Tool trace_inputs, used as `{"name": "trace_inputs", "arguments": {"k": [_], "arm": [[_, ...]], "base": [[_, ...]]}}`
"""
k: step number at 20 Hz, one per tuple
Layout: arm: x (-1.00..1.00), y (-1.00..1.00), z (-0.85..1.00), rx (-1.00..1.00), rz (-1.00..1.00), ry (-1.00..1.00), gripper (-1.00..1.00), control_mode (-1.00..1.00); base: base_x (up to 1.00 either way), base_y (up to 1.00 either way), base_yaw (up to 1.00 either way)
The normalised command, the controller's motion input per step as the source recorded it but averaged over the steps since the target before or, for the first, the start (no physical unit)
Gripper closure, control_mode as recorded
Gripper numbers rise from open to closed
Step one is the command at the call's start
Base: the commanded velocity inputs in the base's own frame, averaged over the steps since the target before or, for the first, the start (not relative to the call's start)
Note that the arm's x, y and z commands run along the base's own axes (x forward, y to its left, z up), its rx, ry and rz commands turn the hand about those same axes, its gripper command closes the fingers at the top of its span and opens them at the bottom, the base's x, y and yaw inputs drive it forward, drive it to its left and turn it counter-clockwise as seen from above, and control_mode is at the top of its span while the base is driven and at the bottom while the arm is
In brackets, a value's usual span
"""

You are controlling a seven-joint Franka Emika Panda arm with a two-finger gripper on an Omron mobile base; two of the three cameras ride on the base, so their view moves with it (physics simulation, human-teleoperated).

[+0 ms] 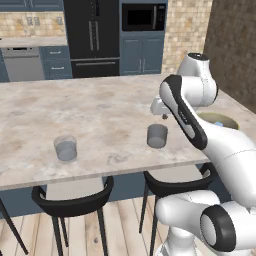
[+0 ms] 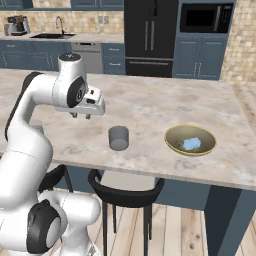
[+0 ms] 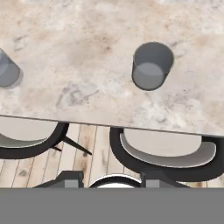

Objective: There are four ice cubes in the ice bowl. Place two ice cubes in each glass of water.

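Two glasses of water stand on the marble counter: one near the middle of the front edge, the other farther left. The olive-gold ice bowl sits to the right with pale blue ice cubes inside; in the left base view the bowl is partly hidden behind my arm. My gripper hovers above the counter, up and to the left of the nearer glass. It is open, with nothing between its fingers.
The counter's front edge runs just below the glasses. Two black bar stools are tucked under it, over a wooden floor. Dark cabinets, a fridge and a microwave line the far wall.
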Motion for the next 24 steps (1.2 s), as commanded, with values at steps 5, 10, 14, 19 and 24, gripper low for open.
{"name": "trace_inputs", "arguments": {"k": [5, 10, 14, 19, 24], "arm": [[-0.20, -0.24, -0.11, 0.00, -0.07, 0.02, -1.00, -1.00], [-0.18, -0.27, 0.00, 0.00, -0.04, 0.00, -1.00, -1.00], [-0.90, -1.00, -0.04, 0.01, -0.14, 0.00, -1.00, -1.00], [-0.48, -1.00, 0.00, 0.04, -0.29, 0.08, -1.00, -1.00], [0.14, -1.00, -0.03, 0.01, -0.40, 0.19, -1.00, -1.00]], "base": [[0.00, 0.00, 0.00], [0.00, 0.00, 0.00], [0.00, 0.00, 0.00], [0.00, 0.00, 0.00], [0.00, 0.00, 0.00]]}}
